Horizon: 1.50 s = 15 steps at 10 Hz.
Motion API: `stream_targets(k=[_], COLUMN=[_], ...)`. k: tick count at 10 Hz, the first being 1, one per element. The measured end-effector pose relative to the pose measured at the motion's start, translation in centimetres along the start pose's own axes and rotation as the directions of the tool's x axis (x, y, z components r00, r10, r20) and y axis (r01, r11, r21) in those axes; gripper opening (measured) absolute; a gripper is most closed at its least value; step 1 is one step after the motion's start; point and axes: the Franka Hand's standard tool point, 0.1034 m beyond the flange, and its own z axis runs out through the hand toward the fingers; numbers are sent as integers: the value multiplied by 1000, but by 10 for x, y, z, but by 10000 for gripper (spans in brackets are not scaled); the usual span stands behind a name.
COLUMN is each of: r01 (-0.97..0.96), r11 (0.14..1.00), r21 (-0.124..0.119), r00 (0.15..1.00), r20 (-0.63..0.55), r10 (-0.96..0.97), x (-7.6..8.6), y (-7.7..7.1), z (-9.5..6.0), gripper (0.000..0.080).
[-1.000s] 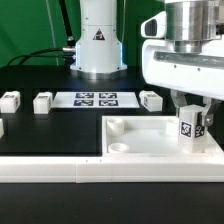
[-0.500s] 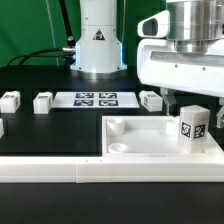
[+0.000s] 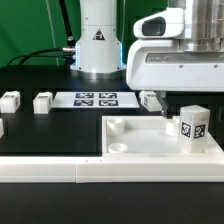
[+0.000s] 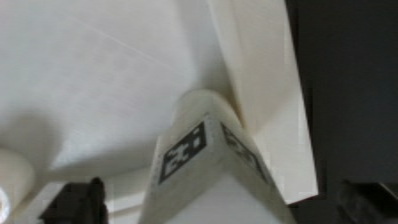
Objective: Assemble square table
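Observation:
The square table's top (image 3: 150,141), a white slab with a raised rim and round corner sockets, lies at the exterior view's right. One white tagged leg (image 3: 192,128) stands upright in the slab's near right corner. My gripper (image 3: 190,103) hangs just above that leg, open, its fingers (image 3: 164,108) apart from the leg's sides. In the wrist view the leg (image 4: 210,160) rises between the two dark fingertips (image 4: 80,200) without touching them, over the slab (image 4: 107,70). Three more legs (image 3: 10,100) (image 3: 43,101) (image 3: 150,99) lie loose on the black table behind.
The marker board (image 3: 95,99) lies behind the slab, in front of the robot's base (image 3: 98,45). A long white border wall (image 3: 55,168) runs along the front. Another white block (image 3: 1,128) shows at the left edge.
The gripper was shut on the upright leg a second ago; it has opened wide. The leg stays standing in the slab's corner.

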Motion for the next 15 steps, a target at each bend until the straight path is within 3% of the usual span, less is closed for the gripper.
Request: stream_targets(k=[8, 10, 11, 15], r01=[520, 517, 517, 488], r11=[854, 856, 856, 873], r21=[-20, -20, -20, -18], r00=[854, 856, 856, 873], r20=[-6, -6, -6, -7], r10=[-520, -517, -517, -488], x=[0, 0, 0, 0], y=[3, 3, 3, 4], z=[2, 2, 2, 2], gripper=[649, 381, 288, 288])
